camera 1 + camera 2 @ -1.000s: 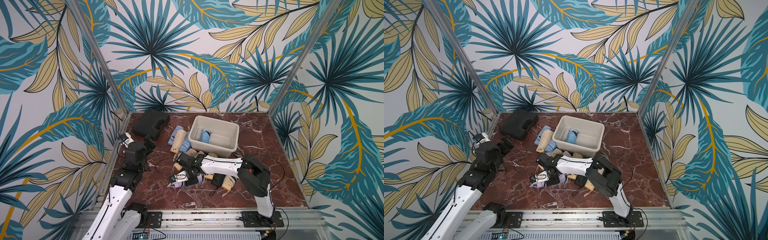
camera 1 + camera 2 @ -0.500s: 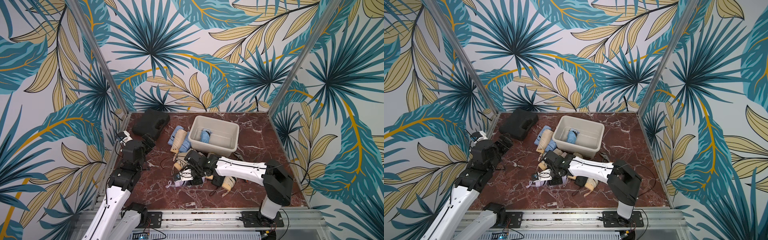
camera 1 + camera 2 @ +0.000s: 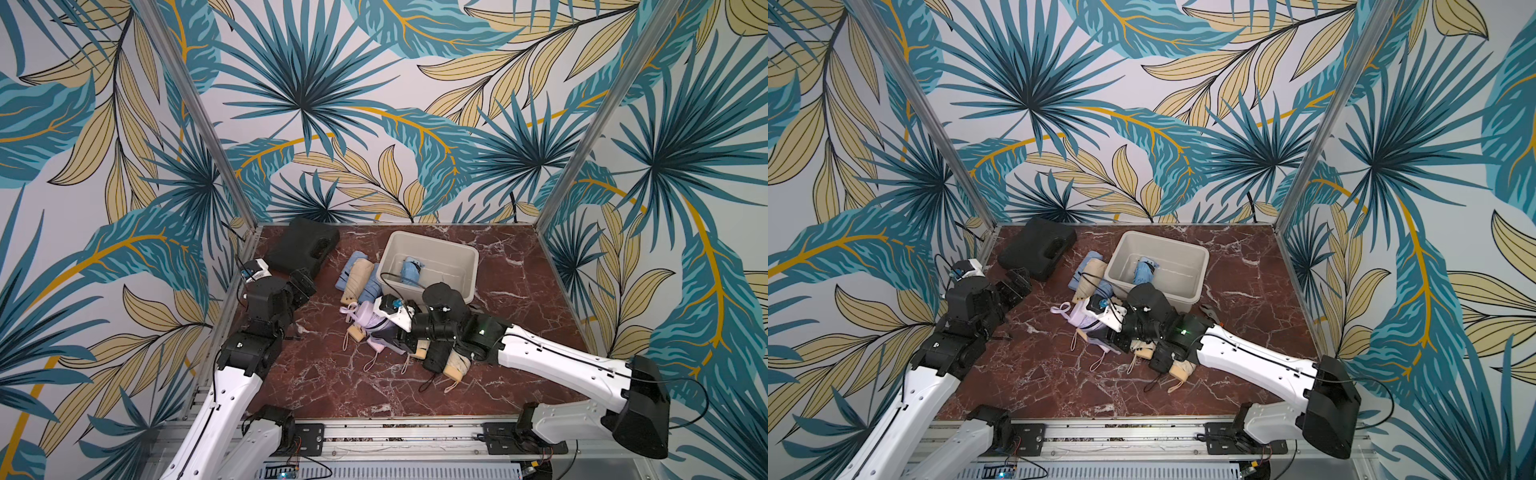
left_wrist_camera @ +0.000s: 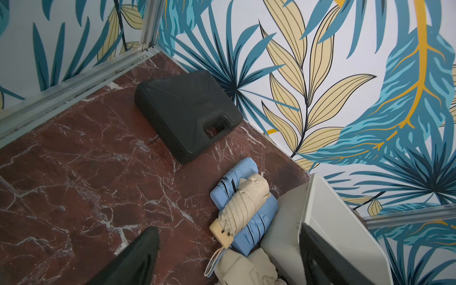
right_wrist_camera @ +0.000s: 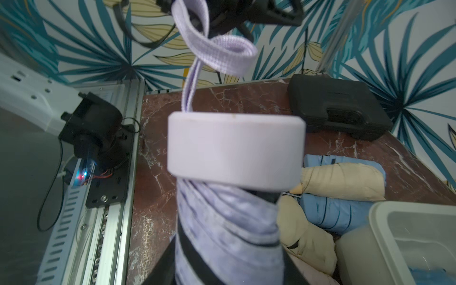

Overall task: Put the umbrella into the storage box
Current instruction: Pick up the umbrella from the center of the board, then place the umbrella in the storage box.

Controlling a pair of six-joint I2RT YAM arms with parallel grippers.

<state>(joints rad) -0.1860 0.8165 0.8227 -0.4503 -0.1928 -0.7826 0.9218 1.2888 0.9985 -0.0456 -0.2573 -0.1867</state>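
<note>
Fingers of the right gripper (image 5: 229, 269) are clamped on the lilac umbrella (image 5: 227, 222), pinching its soft, crinkled folded canopy just below the handle. That handle is a smooth, flat oval block of matte plastic, with a flat woven strap (image 5: 217, 47) looping out of its end.

In both top views the umbrella lies outside the storage box (image 3: 434, 242), close to its near corner. The box is an off-white plastic tub with a rolled rim and tapered walls, and a blue folded umbrella (image 3: 411, 270) rests inside it.

A beige umbrella (image 3: 357, 278) lies on pale-blue umbrellas (image 3: 370, 291) against the tub's side. The left gripper (image 3: 301, 286) hovers with its jaws wide apart and holds nothing, near the black moulded hard case (image 3: 301, 245) on the red veined marble table (image 3: 332, 386).
</note>
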